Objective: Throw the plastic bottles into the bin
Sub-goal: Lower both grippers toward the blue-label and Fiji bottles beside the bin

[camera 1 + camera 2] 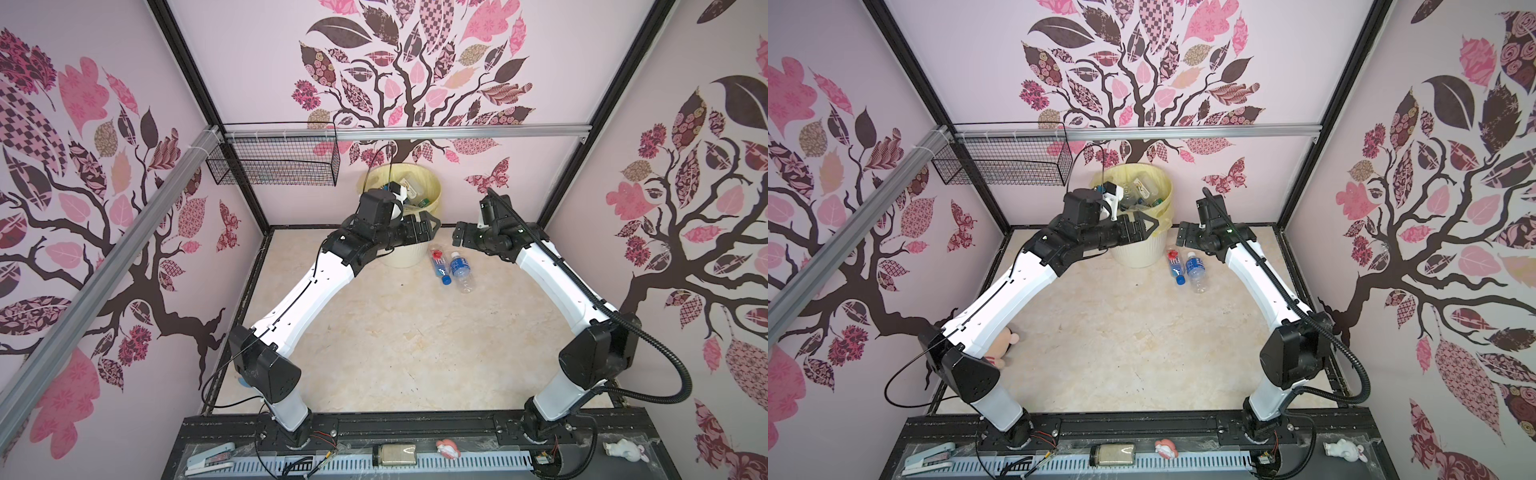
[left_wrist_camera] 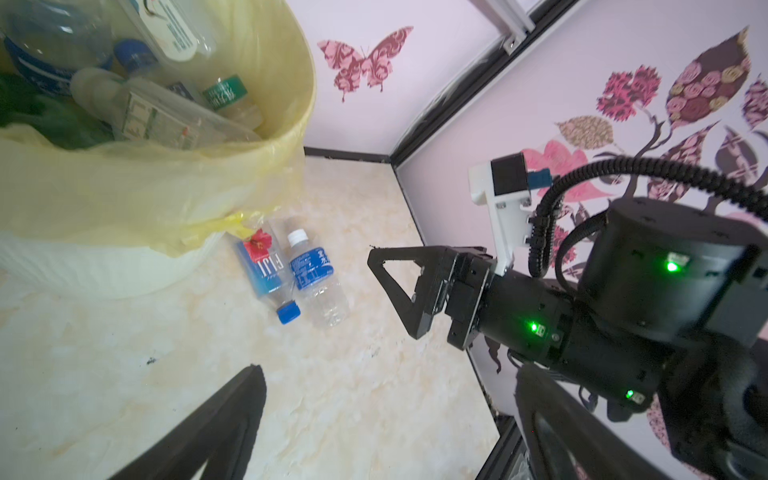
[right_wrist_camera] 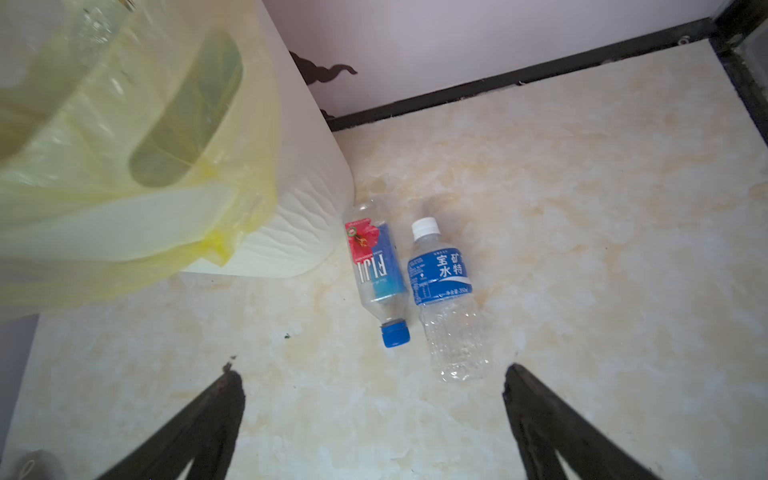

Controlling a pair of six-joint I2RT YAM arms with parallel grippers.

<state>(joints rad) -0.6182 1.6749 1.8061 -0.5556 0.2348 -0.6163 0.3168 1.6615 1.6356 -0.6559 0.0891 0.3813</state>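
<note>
Two plastic bottles lie side by side on the floor, just right of the bin (image 1: 405, 258) (image 1: 1139, 254) (image 2: 104, 270) (image 3: 299, 208). One has a red flower label and a blue cap (image 1: 439, 262) (image 1: 1175, 266) (image 2: 266, 270) (image 3: 376, 266). Its neighbour has a blue label and a white cap (image 1: 460, 269) (image 1: 1196, 271) (image 2: 316, 272) (image 3: 442, 282). Several more bottles (image 1: 409, 189) (image 2: 166, 104) lie inside the yellow-lined bin. My left gripper (image 1: 434, 226) (image 1: 1152, 226) (image 2: 386, 374) hangs open and empty by the bin's front rim. My right gripper (image 1: 459, 237) (image 1: 1181, 237) (image 3: 372, 374) is open above the floor, short of the two bottles.
A black wire basket (image 1: 274, 166) hangs on the back rail at the left. A plush toy (image 1: 1000, 345) lies by the left arm's elbow. A stapler (image 1: 210, 457), a jar (image 1: 395, 454) and small figurines sit on the front ledge. Walls close in on three sides.
</note>
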